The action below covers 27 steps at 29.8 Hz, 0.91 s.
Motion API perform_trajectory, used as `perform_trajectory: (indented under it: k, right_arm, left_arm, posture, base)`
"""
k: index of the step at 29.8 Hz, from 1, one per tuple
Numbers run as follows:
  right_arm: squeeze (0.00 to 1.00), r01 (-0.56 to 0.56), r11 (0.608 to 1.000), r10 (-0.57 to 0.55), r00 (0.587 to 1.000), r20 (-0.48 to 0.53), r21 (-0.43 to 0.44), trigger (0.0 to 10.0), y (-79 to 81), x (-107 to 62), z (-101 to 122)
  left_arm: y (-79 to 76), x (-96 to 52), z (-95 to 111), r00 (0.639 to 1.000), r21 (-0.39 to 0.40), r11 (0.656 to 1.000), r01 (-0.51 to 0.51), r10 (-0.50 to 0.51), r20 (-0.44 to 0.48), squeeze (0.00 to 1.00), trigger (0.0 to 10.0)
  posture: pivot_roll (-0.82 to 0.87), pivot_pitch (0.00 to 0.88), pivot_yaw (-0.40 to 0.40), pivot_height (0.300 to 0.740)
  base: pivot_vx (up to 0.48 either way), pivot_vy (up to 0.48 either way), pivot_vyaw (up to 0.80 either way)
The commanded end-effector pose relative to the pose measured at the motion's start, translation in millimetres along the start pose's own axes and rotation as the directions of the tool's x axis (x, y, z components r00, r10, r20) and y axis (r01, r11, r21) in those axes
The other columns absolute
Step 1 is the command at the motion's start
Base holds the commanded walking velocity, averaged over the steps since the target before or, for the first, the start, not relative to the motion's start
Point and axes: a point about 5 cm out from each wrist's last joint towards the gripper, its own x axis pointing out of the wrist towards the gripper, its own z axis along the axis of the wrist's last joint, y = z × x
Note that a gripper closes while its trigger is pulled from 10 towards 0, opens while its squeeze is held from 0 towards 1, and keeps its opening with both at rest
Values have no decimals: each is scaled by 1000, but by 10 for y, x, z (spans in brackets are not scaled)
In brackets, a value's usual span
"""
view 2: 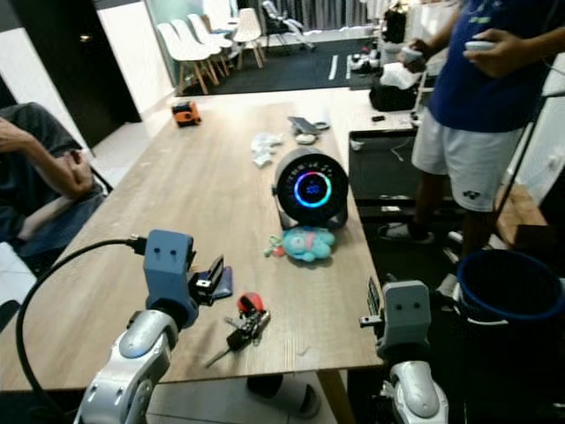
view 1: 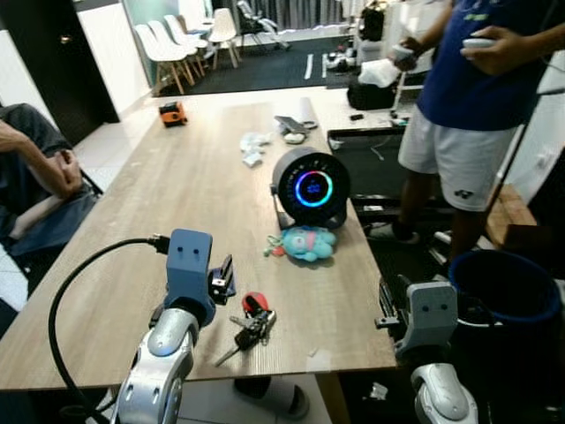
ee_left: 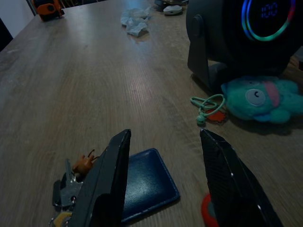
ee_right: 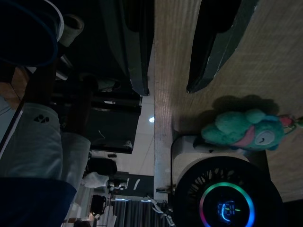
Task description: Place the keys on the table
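Long wooden table (view 1: 177,212), round black fan (view 1: 311,187) with glowing ring mid-table, teal plush toy (view 1: 308,243) touching its base. Left gripper (ee_left: 163,184) low over near table edge, fingers spread wide, empty, blue wallet (ee_left: 147,182) beneath. Right gripper (ee_right: 189,47) off table's right edge, fingers apart, empty. Keys (view 1: 250,325) with red tag lie on table just right of left gripper.

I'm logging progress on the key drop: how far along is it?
Looks done: the keys lie on the table near its front edge. In hand: nothing; the left claw is open, hovering beside them above a blue wallet. Left: apparently only pulling the arm back.
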Motion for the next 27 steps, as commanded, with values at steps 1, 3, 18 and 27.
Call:
perform_trajectory:
  k: [1, 3, 18, 27]
  right_arm:
    - [0, -9, 1000, 9, 1000, -29, 5, 10000, 30, -22, -57]
    - [0, -9, 1000, 9, 1000, -29, 6, 10000, 30, -22, -57]
    - [0, -11, 1000, 11, 1000, -28, 6, 10000, 32, -17, -52]
    - [0, -15, 1000, 16, 1000, -26, 6, 10000, 38, -7, -52]
  left_arm:
    - [36, -14, -43, 1000, 20, 1000, -16, 17, -17, 0, 10000]
    - [36, -14, -43, 1000, 19, 1000, -17, 18, -17, 0, 10000]
    - [28, -9, -55, 999, 17, 1000, -20, 21, -28, 0, 10000]
    - [23, -9, -64, 999, 21, 1000, -20, 21, -31, 0, 10000]
  posture:
    - [23, 136, 124, 740]
    - [23, 136, 124, 740]
    - [23, 136, 122, 740]
    - [23, 134, 121, 740]
  base:
    - [0, -454, 0]
    - [0, -454, 0]
    - [0, -253, 0]
    - [0, 0, 0]
